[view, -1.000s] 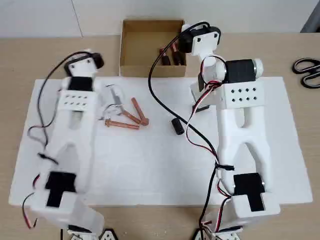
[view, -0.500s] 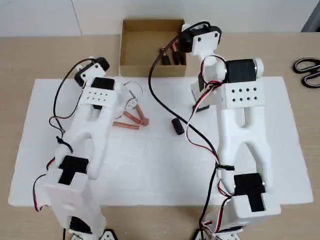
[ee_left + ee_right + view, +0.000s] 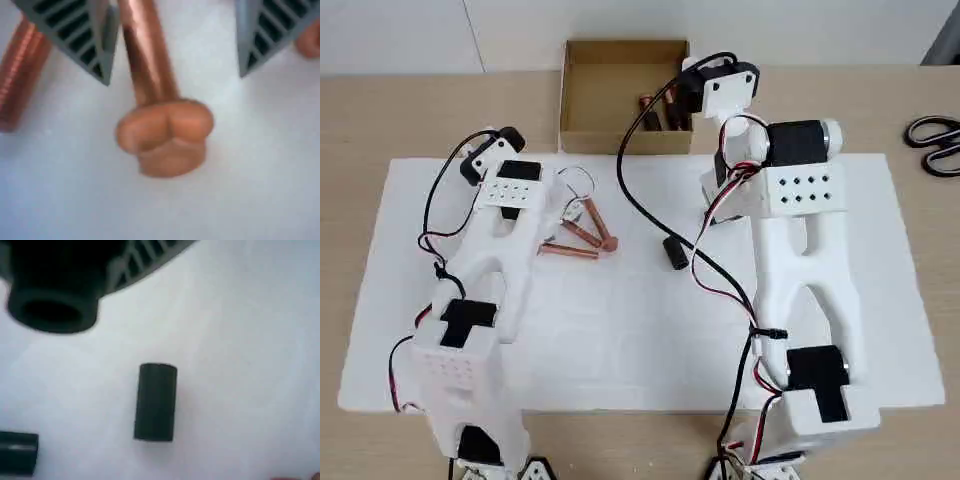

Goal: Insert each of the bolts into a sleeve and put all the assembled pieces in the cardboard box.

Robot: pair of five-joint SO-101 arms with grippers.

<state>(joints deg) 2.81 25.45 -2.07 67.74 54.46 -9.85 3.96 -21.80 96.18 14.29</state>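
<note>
Three copper bolts (image 3: 582, 236) lie on the white foam sheet (image 3: 620, 340) left of centre. My left gripper (image 3: 570, 213) is low over them, open, its fingers on either side of one bolt (image 3: 160, 100); the shank touches one finger (image 3: 87, 45) and stands clear of the other. A black sleeve (image 3: 673, 251) lies loose mid-sheet. My right gripper (image 3: 718, 205) is just right of it, shut on a second black sleeve (image 3: 52, 295), with the loose sleeve (image 3: 156, 402) below it. The cardboard box (image 3: 595, 95) at the back holds assembled pieces (image 3: 662, 110).
Another black sleeve (image 3: 17, 460) lies at the edge of the right wrist view. Scissors (image 3: 935, 140) rest on the wooden table at the far right. Black and red cables (image 3: 650, 215) hang between the arms over the sheet. The sheet's front half is bare.
My left arm has swung right and forward, bringing its gripper down over the bolts. The right arm has hardly moved.
</note>
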